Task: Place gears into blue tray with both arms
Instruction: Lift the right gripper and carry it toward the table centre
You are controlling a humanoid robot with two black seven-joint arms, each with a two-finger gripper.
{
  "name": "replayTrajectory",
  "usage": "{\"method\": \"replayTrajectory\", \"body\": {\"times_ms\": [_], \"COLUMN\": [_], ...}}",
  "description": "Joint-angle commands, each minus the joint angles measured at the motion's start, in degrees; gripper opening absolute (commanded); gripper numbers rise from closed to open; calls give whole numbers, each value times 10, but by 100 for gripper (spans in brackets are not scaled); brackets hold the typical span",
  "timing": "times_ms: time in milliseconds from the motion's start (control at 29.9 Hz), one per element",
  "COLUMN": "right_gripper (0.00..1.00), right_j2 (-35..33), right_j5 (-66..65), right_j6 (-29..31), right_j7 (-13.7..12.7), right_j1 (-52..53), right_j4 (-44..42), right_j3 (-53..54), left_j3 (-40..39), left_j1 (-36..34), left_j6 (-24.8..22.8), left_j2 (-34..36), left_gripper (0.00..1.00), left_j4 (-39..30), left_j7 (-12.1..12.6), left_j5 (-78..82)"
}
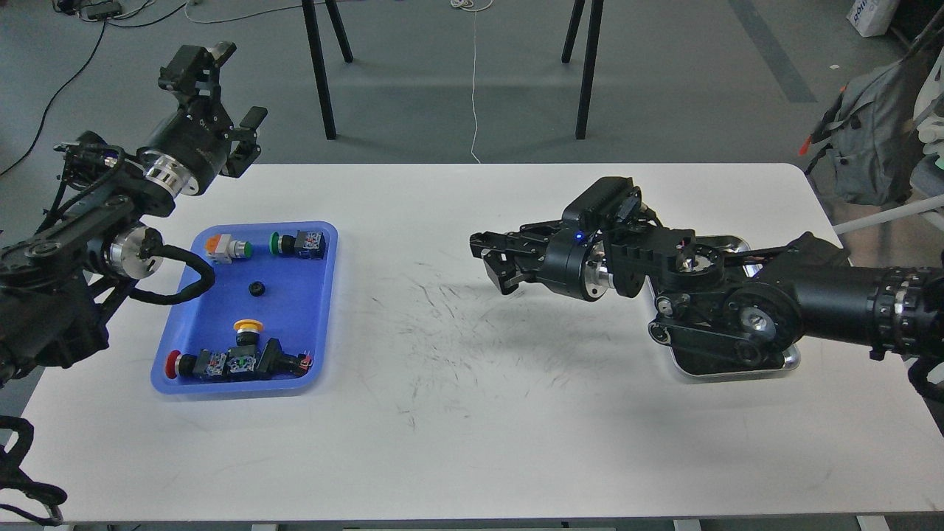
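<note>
One small black gear [256,288] lies in the middle of the blue tray [299,310] on the left of the white table. My left gripper [247,144] is raised beyond the tray's far left corner, well clear of it, its fingers apart and empty. Over the table's middle, my right gripper [493,262] reaches leftward, about halfway between the steel tray and the blue tray. Its fingers are seen side-on and dark, so I cannot make out whether anything sits between them.
Several push-button switches with coloured caps lie in the blue tray, two at its far end [299,243] and a cluster at its near end [236,361]. My right arm covers most of the shiny steel tray [788,360]. Black stand legs [318,74] rise behind the table.
</note>
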Motion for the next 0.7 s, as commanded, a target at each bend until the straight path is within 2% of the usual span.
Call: {"method": "replayTrajectory", "body": {"times_ms": [0,200,668], "right_gripper": [1,1,1], "right_j2": [50,107,107], "right_j5": [-1,-8,-39], "right_j6": [-6,-10,-14], "right_j7": [4,14,24], "right_j1": [-22,-47,-95], "right_j4": [-30,-75,-115], "right_j3": [0,-6,-13], "left_j3": [0,-1,-1], "left_j1": [1,1,2], "left_j6": [0,1,0], "left_j2": [3,5,10], "left_gripper": [100,100,100], "left_j4": [0,0,0], "left_j7": [0,0,0], "left_j5": [0,0,0]}}
